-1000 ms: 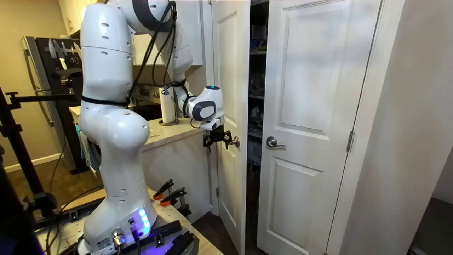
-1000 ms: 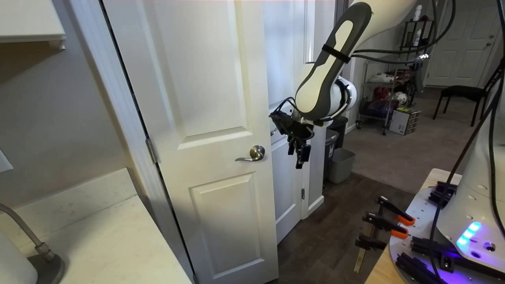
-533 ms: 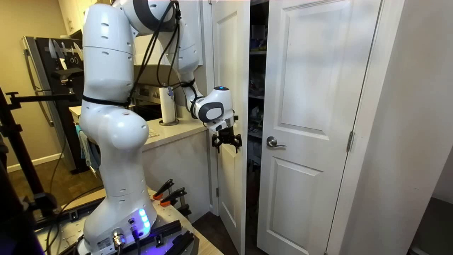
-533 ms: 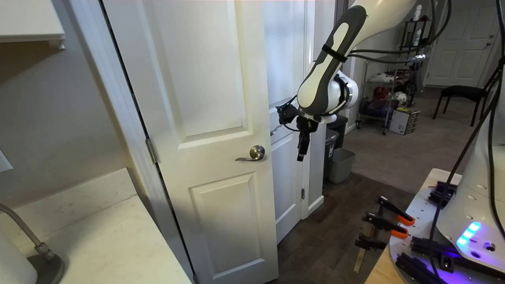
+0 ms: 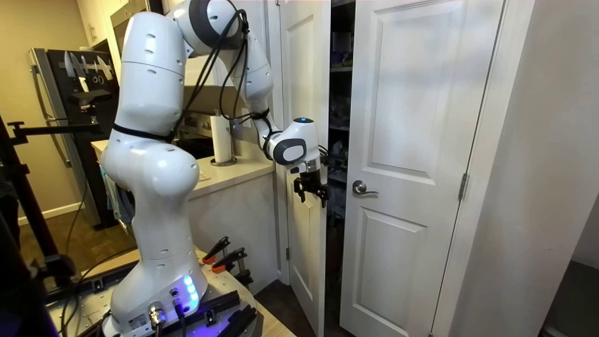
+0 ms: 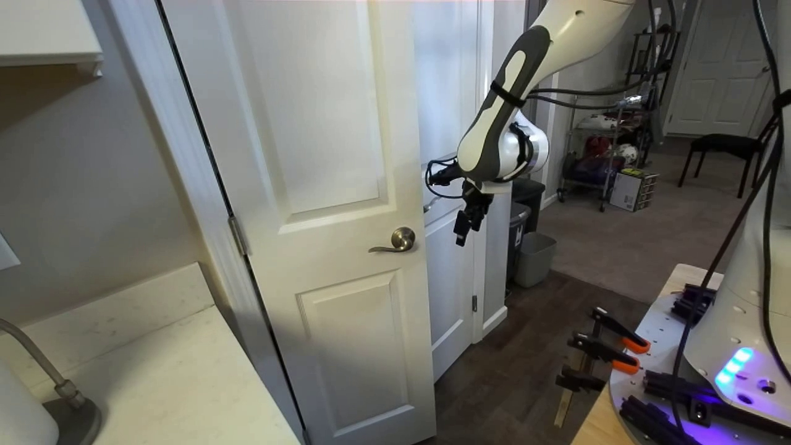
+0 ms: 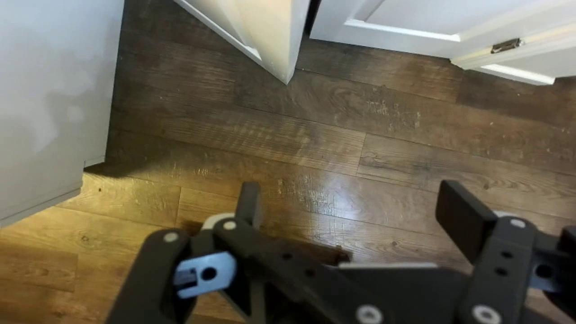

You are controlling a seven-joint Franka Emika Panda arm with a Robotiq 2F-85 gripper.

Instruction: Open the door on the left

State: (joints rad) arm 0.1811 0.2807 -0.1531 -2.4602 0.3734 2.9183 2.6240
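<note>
The left door (image 6: 334, 247) stands ajar, unmoved, beside the matching door (image 5: 407, 164) as the robot arm (image 5: 149, 98) shifts its tool (image 5: 312, 200), jaws apart and empty, toward the left door's free side; with the lever handle (image 6: 402, 239) untouched, the wider swing seemingly lies ahead.

A tall white panelled closet door (image 6: 321, 247) stands ajar, hinged along its left side and swung partway outward, its silver lever handle (image 6: 402, 240) set at mid-height near the free right-hand edge, pointing toward the hinged side.
</note>
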